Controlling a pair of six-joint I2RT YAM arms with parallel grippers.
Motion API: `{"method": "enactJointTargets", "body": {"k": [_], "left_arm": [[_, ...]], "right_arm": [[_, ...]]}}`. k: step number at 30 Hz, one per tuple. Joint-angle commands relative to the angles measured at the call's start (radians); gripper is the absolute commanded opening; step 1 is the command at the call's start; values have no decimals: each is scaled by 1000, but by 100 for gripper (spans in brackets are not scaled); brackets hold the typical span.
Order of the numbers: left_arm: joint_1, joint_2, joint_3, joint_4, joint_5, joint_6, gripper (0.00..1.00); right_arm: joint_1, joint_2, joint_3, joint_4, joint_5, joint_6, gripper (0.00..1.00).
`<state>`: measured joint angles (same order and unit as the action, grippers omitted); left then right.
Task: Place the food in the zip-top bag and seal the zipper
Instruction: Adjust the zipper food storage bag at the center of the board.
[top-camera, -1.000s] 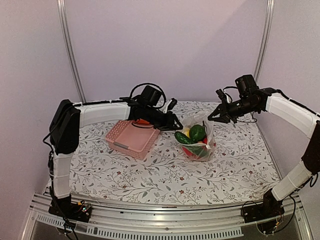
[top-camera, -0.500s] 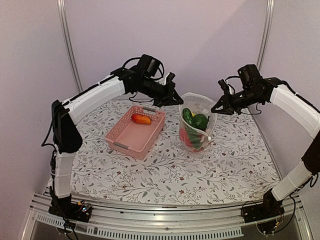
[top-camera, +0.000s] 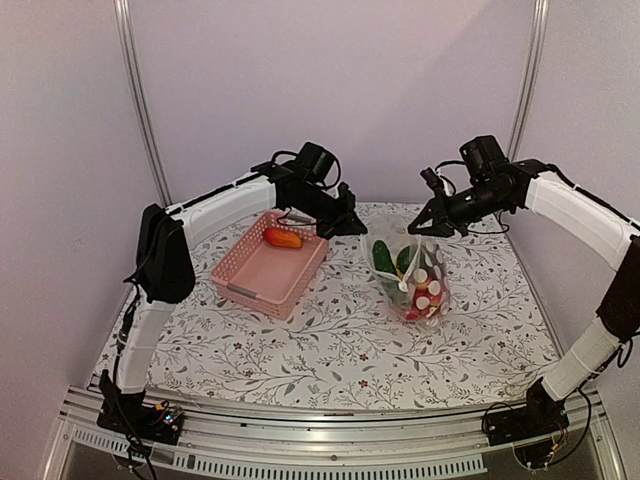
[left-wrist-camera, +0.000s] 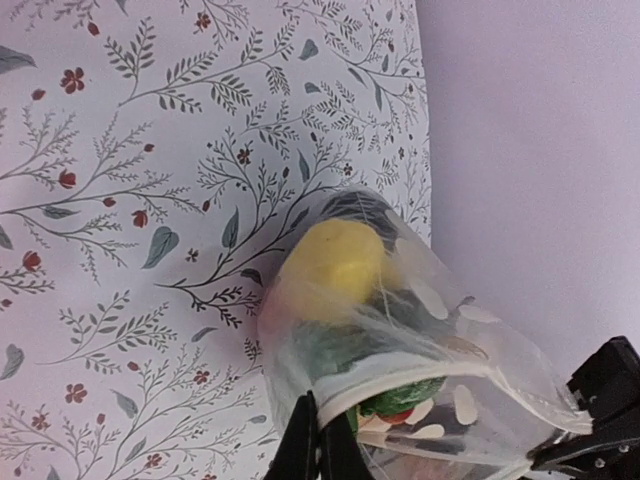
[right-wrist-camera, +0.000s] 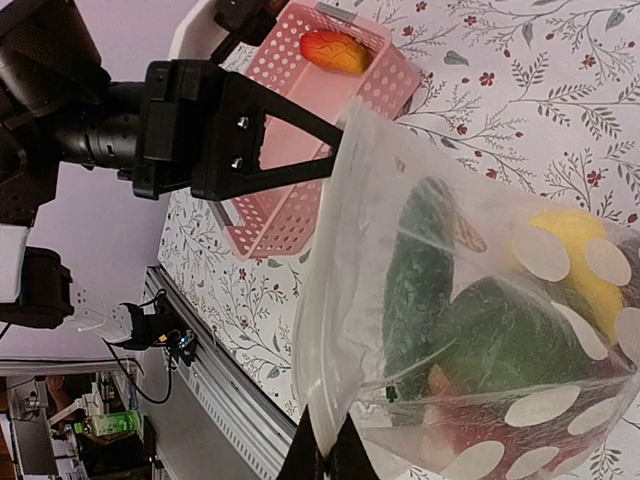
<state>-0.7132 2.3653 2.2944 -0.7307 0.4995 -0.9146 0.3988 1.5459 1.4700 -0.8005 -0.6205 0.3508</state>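
Food (top-camera: 395, 262) is sitting inside the zip-top bag (top-camera: 425, 290), which is hanging between the two pairs of jaws, its bottom apparently resting on the table (top-camera: 300, 340) below them. The left gripper (top-camera: 357, 229) is pinching the mouth edge on its side, jaws pressed together on the film. The right gripper (top-camera: 418, 229) is pinching the opposite edge likewise. Both wrist views are showing the closed fingertips. The zipper (left-wrist-camera: 385, 392) is showing only as a pale band. Lower pieces are blurring behind the bag's print. One orange-red piece (top-camera: 282, 238) is lying in the pink basket (top-camera: 262, 280), beyond the left jaws.
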Motion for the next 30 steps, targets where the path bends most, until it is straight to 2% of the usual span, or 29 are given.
{"method": "enactJointTargets", "body": {"k": [1, 2, 4, 7, 9, 13, 18, 21, 26, 30], "left_arm": [[-13, 24, 78, 229, 56, -121, 0], [-26, 16, 100, 235, 15, -100, 0], [-35, -18, 42, 246, -59, -106, 0], [-14, -15, -64, 333, 65, -211, 0], [-22, -11, -55, 345, 83, -202, 0], [-5, -22, -90, 400, 124, -205, 8], [35, -62, -97, 329, 122, -85, 26], [57, -115, -137, 321, 127, -14, 34], [99, -223, -168, 242, 52, 139, 64], [171, -298, -208, 141, -54, 240, 70]], "right_arm": [[14, 114, -37, 35, -40, -9, 0], [17, 114, -37, 52, -40, 1, 0], [17, 104, -36, 76, -17, 18, 0], [17, 119, -13, 61, -10, 15, 0], [16, 130, -12, 60, -4, 14, 0], [17, 118, -2, 65, 11, 23, 0], [14, 96, 58, 42, 34, 30, 0], [-10, 80, 65, 43, 41, 37, 0], [-57, 72, 53, 49, 30, 44, 0], [-68, 78, 56, 50, 28, 46, 0]]}}
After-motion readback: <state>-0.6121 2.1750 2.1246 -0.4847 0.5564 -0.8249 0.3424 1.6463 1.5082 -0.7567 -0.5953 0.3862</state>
